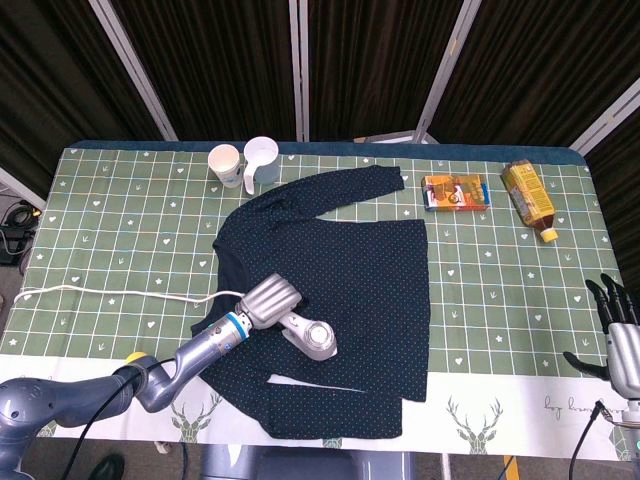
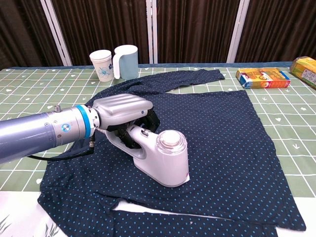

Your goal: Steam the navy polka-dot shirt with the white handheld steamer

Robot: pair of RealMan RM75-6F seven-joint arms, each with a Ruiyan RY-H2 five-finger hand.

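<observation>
The navy polka-dot shirt (image 1: 360, 270) (image 2: 222, 128) lies flat across the green checked table, one sleeve stretched toward the back. The white handheld steamer (image 1: 312, 337) (image 2: 165, 158) stands with its head down on the shirt's lower left part. My left hand (image 1: 270, 300) (image 2: 123, 113) grips the steamer's handle, fingers wrapped around it. My right hand (image 1: 618, 335) hangs past the table's right front corner with its fingers spread and nothing in it; the chest view does not show it.
A paper cup (image 1: 225, 164) (image 2: 101, 64) and a pale blue jug (image 1: 262, 160) (image 2: 126, 61) stand at the back by the sleeve. An orange box (image 1: 456, 191) (image 2: 262, 77) and a juice carton (image 1: 528, 198) (image 2: 306, 69) lie back right. The steamer's white cord (image 1: 110, 292) trails left.
</observation>
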